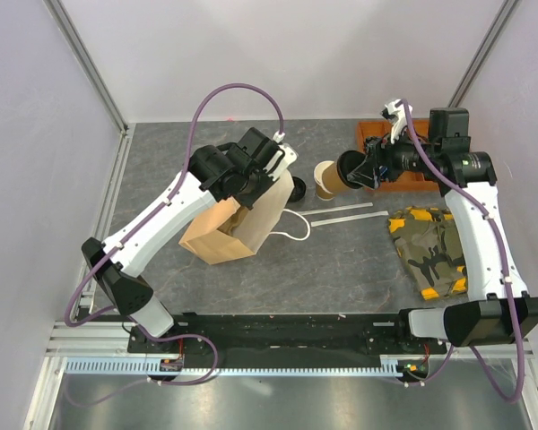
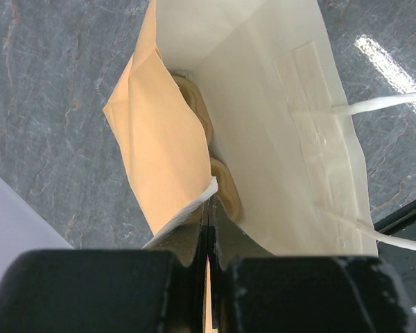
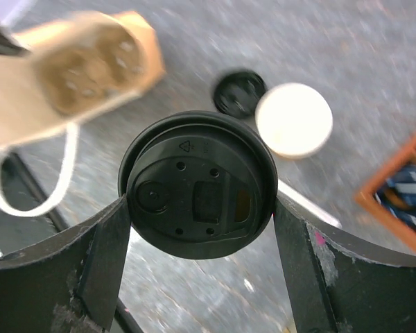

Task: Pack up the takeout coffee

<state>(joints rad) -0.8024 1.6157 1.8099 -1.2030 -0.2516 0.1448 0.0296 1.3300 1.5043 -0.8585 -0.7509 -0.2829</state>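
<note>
My right gripper point(image 3: 201, 205) is shut on a takeout cup capped with a black lid point(image 3: 197, 184) and holds it above the table; from above it hangs at centre right point(image 1: 351, 169). Beside it an open kraft cup point(image 1: 325, 180) with a white inside point(image 3: 293, 119) stands on the table. A loose black lid point(image 1: 299, 190) lies next to it, also in the right wrist view point(image 3: 239, 94). My left gripper point(image 2: 211, 202) is shut on the rim of the tan paper bag point(image 2: 159, 146), holding its mouth open point(image 1: 251, 193). The pulp carrier point(image 2: 225, 184) sits inside the bag point(image 3: 83, 66).
The bag's white handles point(image 1: 291, 224) trail on the table toward the cups. Two white strips point(image 1: 341, 215) lie mid-table. A camouflage cloth point(image 1: 430, 246) lies at the right. An orange tray point(image 1: 383, 184) stands at the back right behind the right gripper.
</note>
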